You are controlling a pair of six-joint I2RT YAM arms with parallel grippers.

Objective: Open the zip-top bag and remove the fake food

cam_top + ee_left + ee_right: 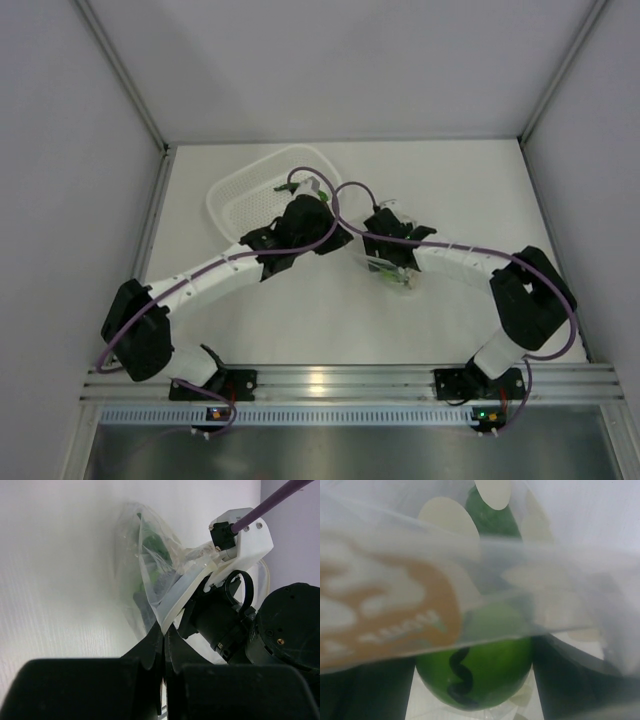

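The zip-top bag (384, 266) lies at mid table between both grippers. In the left wrist view the bag (145, 555) is clear and crinkly with green shapes inside. My left gripper (164, 630) is shut on the bag's white top edge. My right gripper (475, 680) reaches under the bag's film, and its fingers (570, 680) press both sides of the lime-green ball (485, 670), which has a dark squiggle. A dark green pod (490, 510) shows behind the film. In the top view the left gripper (345, 240) and right gripper (398, 270) meet at the bag.
A white perforated basket (250, 190) stands at the back left, just behind the left wrist. Grey walls close in the table on both sides and at the back. The right wrist and its purple cable (235, 615) sit close beside the left gripper.
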